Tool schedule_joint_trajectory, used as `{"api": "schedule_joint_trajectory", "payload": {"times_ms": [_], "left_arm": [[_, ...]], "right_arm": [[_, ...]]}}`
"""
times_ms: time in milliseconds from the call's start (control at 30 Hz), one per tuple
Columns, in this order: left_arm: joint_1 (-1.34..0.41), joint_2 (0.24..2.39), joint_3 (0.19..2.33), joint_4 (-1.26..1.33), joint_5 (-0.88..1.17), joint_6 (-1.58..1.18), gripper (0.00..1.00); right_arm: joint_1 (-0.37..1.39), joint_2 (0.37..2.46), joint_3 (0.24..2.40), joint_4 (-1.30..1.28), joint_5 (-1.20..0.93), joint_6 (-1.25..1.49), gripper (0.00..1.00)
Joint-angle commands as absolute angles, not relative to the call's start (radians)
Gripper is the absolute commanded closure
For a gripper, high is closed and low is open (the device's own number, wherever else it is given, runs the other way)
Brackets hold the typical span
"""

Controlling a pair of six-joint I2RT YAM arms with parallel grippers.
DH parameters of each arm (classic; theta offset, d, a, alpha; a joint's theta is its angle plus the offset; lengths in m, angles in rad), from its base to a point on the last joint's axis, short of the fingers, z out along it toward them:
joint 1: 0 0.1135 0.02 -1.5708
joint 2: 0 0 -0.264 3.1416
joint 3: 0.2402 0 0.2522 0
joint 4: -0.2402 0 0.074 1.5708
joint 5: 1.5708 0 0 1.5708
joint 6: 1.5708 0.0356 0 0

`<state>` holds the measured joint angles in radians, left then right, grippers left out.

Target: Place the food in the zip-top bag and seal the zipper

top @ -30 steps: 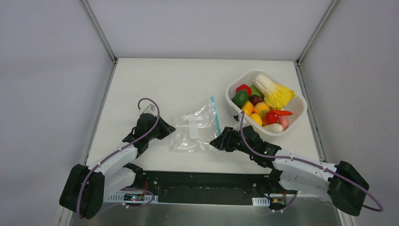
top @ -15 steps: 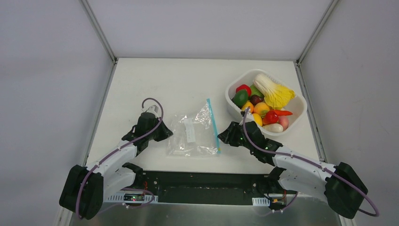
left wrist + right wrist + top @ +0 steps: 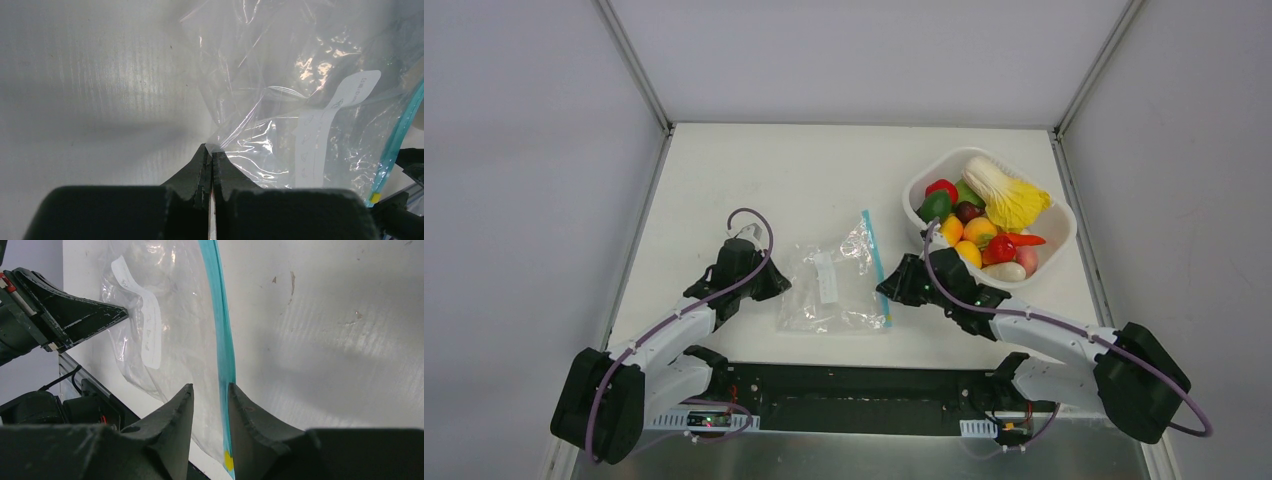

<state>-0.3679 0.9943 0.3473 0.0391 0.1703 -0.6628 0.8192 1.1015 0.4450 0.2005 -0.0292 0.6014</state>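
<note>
Here, left tool (image 3: 212,149) tight on the zip-top bag (image 3: 280,100) edge; right tool (image 3: 210,387) narrowly agape astride the zipper (image 3: 223,340)

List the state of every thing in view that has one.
Clear crinkly zip-top bag: lying flat, empty.
Teal-blue zipper strip: not pinched; cannot tell whether it is sealed.
Left fingers: shut on the bag's edge.
Right fingers: apart, straddling the zipper strip.
Small glossy toy food: all in the tub.
White rounded plastic tub: upright, full.
</note>
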Motion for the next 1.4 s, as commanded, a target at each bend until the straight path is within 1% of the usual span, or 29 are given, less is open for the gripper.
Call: {"api": "schedule_joint_trajectory", "payload": {"times_ms": [0, 133, 367, 500, 533, 600, 633, 700, 733, 767, 833, 867, 900, 933, 1000, 1067, 1233, 1367], "left_arm": [[-0.379, 0.993, 0.374, 0.027, 0.171, -0.639, 1.0], [-0.379, 0.999, 0.374, 0.039, 0.172, -0.646, 1.0], [-0.379, 1.018, 0.371, 0.088, 0.189, -0.676, 1.0], [-0.379, 1.025, 0.362, 0.12, 0.197, -0.695, 1.0], [-0.379, 1.024, 0.359, 0.124, 0.196, -0.698, 1.0], [-0.379, 1.019, 0.356, 0.123, 0.188, -0.702, 1.0], [-0.379, 1.016, 0.355, 0.122, 0.184, -0.704, 1.0], [-0.379, 1.01, 0.356, 0.111, 0.178, -0.703, 1.0], [-0.379, 1.006, 0.36, 0.102, 0.177, -0.701, 1.0], [-0.379, 1.003, 0.369, 0.082, 0.175, -0.7, 0.92], [-0.379, 0.983, 0.399, 0.034, 0.171, -0.697, 0.65], [-0.379, 0.969, 0.418, -0.004, 0.161, -0.691, 0.53], [-0.379, 0.95, 0.442, -0.051, 0.149, -0.686, 0.46], [-0.379, 0.924, 0.469, -0.099, 0.137, -0.679, 0.42], [-0.379, 0.87, 0.527, -0.191, 0.108, -0.659, 0.36], [-0.38, 0.819, 0.6, -0.29, 0.084, -0.643, 0.34], [-0.422, 0.755, 0.744, -0.394, 0.057, -0.642, 0.35], [-0.527, 0.808, 0.863, -0.44, -0.005, -0.65, 0.35]], "right_arm": [[0.813, 1.124, 0.48, 0.276, -0.079, 0.595, 0.66], [0.812, 1.134, 0.478, 0.297, -0.108, 0.594, 0.67], [0.812, 1.179, 0.498, 0.315, -0.22, 0.57, 0.67], [0.813, 1.22, 0.517, 0.303, -0.229, 0.576, 0.66], [0.813, 1.22, 0.52, 0.299, -0.224, 0.577, 0.68], [0.812, 1.209, 0.522, 0.297, -0.224, 0.57, 0.87], [0.813, 1.199, 0.523, 0.297, -0.226, 0.567, 0.91], [0.812, 1.173, 0.525, 0.295, -0.242, 0.552, 0.93], [0.813, 1.158, 0.528, 0.29, -0.256, 0.54, 0.96], [0.815, 1.143, 0.533, 0.272, -0.264, 0.527, 1.0], [0.82, 1.109, 0.547, 0.233, -0.255, 0.487, 1.0], [0.824, 1.082, 0.557, 0.207, -0.244, 0.467, 1.0], [0.83, 1.062, 0.565, 0.182, -0.224, 0.449, 1.0], [0.836, 1.037, 0.572, 0.161, -0.205, 0.427, 1.0], [0.849, 1.012, 0.591, 0.114, -0.158, 0.388, 1.0], [0.86, 0.999, 0.616, 0.06, -0.109, 0.354, 1.0], [0.92, 1.004, 0.659, 0.033, -0.118, 0.242, 1.0], [0.964, 1.013, 0.682, 0.049, -0.109, 0.198, 1.0]]}}
